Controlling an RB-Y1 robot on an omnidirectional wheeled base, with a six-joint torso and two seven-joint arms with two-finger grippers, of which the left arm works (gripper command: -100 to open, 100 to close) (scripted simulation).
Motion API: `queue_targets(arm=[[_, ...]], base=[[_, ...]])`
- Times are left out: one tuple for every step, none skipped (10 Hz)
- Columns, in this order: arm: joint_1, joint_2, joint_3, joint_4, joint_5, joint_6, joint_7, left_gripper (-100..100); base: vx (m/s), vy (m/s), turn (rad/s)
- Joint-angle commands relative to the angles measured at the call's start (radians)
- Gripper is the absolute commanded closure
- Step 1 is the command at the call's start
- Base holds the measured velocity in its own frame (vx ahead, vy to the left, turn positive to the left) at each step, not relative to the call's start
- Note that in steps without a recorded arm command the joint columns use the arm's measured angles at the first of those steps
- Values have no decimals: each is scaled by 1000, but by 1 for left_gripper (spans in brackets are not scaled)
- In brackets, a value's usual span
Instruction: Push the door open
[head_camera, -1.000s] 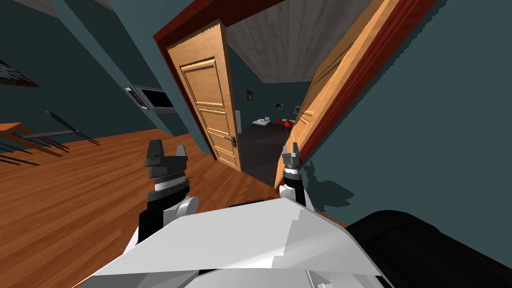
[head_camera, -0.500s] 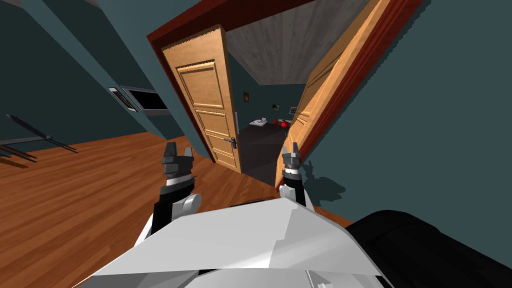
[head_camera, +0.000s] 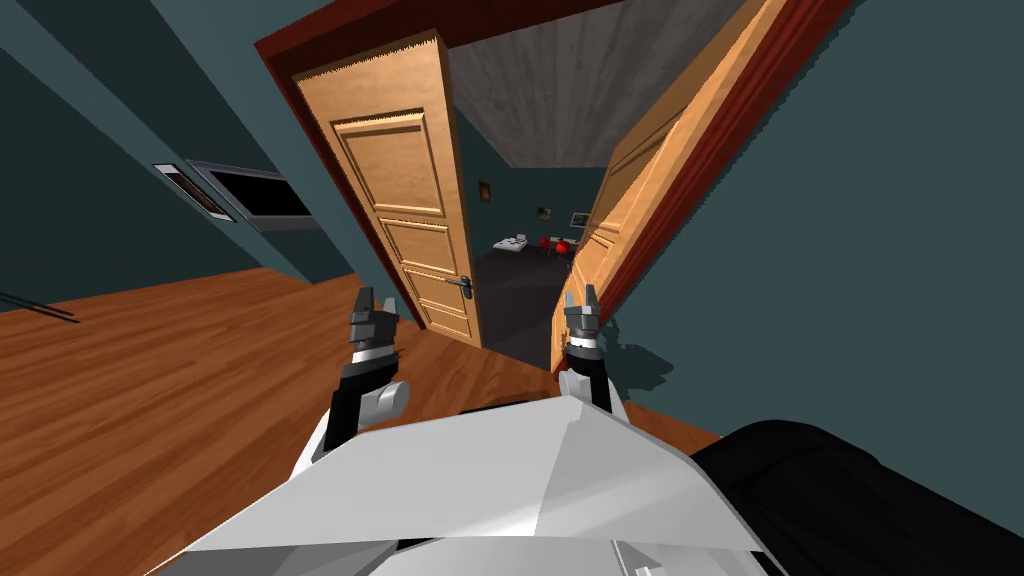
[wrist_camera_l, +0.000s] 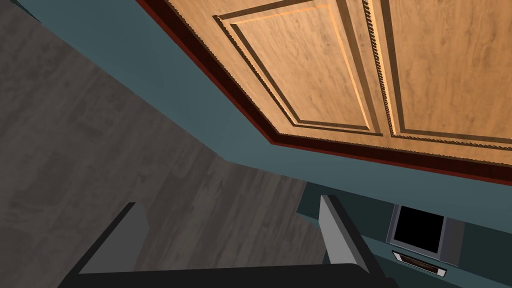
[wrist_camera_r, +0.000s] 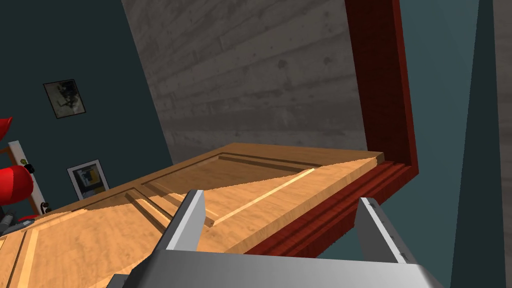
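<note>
Door leaf (head_camera: 640, 200) at one o'clock stands open in a dark red frame (head_camera: 350, 45), with a second leaf (head_camera: 400, 190) at eleven o'clock. Right gripper (head_camera: 583, 300), fingers spread, sits just beside the one o'clock leaf's lower edge. Left gripper (head_camera: 372, 308), fingers likewise spread, hovers at ten o'clock over the wooden floor (head_camera: 150, 380).
</note>
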Motion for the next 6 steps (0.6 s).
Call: queue_targets(arm=[[-26,9,8,40,2,8,3,-100],[-41,12,11,68,2,12,3,-100],[-58,15,15,96,2,16,3,-100],[-74,18,18,124,2,20,3,-100],[-90,21,21,153,2,23,3,-100],[-107,23,24,182,2,27,3,-100]], base=[[34,95,-130],[45,107,-143],[40,112,-144],[43,108,-132],[36,109,-133],[39,104,-141]])
